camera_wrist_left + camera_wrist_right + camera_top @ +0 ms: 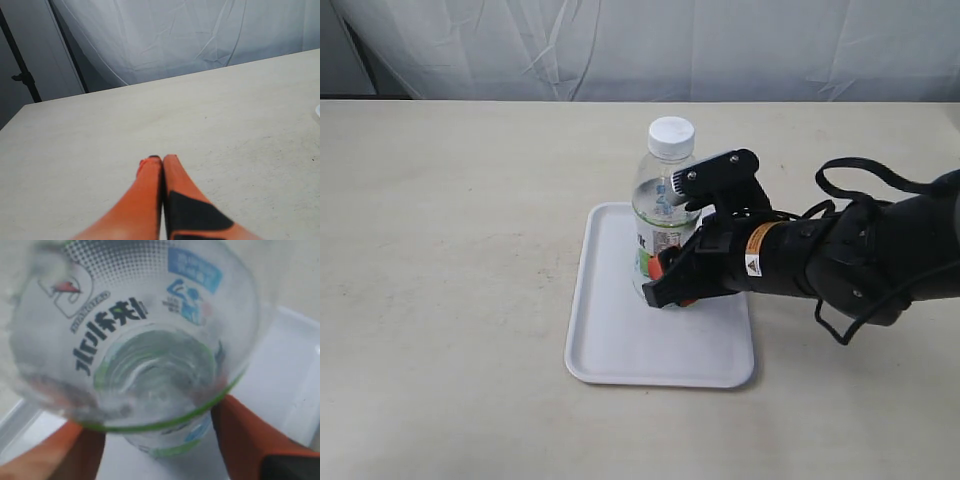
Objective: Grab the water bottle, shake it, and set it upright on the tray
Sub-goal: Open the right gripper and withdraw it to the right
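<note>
Exterior and wrist views, one moment. The pale table point(450, 250) fills your exterior view, with a creased white cloth point(620, 45) hanging behind its far edge. Your right arm point(860, 255), black and trailing cables, reaches in from the right towards the middle.

The tray point(610, 350) lies flat on the table near the centre, its long side running away from the camera. Its near half is bare.

The bottle point(662, 195) stands roughly upright over the far half of the tray, label point(653, 245) facing left. Water shows inside the clear wall. You cannot tell from these views whether its base touches the tray or hangs just above it.

Your right gripper point(678, 238) is closing around the bottle's lower body, one black finger crossing the shoulder side and the other the base side. In the right wrist view the bottle point(135, 340) fills the picture, with the orange pads point(240, 435) on either side of it and the tray point(285, 370) behind.

Your left gripper point(161, 167) appears only in the left wrist view. Its two orange fingers are pressed together with nothing between them, above bare table point(225, 110).

The white cap point(671, 135) is screwed on at the top of the bottle, clear of the gripper.
</note>
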Robot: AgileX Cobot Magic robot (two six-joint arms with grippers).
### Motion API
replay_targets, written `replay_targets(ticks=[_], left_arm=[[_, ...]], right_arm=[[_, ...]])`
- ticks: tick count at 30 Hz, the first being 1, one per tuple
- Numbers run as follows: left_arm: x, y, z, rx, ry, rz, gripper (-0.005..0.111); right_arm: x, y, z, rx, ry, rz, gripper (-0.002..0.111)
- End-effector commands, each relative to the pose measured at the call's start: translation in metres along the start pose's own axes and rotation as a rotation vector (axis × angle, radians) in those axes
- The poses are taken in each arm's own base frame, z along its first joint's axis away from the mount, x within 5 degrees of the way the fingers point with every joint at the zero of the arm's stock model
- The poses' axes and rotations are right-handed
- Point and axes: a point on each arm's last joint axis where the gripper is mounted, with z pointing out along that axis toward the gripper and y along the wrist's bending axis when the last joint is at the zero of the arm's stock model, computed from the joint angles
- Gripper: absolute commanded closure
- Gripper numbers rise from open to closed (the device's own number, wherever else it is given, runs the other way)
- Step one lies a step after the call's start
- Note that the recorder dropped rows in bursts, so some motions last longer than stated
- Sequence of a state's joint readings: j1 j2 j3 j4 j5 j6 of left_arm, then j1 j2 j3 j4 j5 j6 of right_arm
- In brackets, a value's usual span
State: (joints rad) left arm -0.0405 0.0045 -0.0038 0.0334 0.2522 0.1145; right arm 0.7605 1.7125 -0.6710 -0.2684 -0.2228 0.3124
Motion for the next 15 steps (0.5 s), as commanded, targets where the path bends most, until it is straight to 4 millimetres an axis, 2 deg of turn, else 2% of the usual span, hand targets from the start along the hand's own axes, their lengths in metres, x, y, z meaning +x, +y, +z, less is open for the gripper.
replay_targets(ticks=[1,11,13,14,15], left_arm=[[0.000,0.000,0.000,-0.003,-0.014,0.004,0.106],[0.000,0.000,0.000,-0.003,-0.014,0.004,0.106],[0.000,0.000,0.000,-0.003,-0.014,0.004,0.106],[0.000,0.000,0.000,-0.003,-0.014,0.004,0.106],[0.000,0.000,0.000,-0.003,-0.014,0.004,0.106]], right_arm=[[0.001,0.008,-0.002,-0.008,0.028,-0.013,0.052],[0.016,0.014,-0.004,0.022,0.192,-0.034,0.053],[0.020,0.012,-0.007,0.042,0.247,-0.035,0.064],[0.022,0.011,-0.011,0.060,0.286,-0.036,0.081],[0.022,0.010,-0.013,0.066,0.300,-0.038,0.091]])
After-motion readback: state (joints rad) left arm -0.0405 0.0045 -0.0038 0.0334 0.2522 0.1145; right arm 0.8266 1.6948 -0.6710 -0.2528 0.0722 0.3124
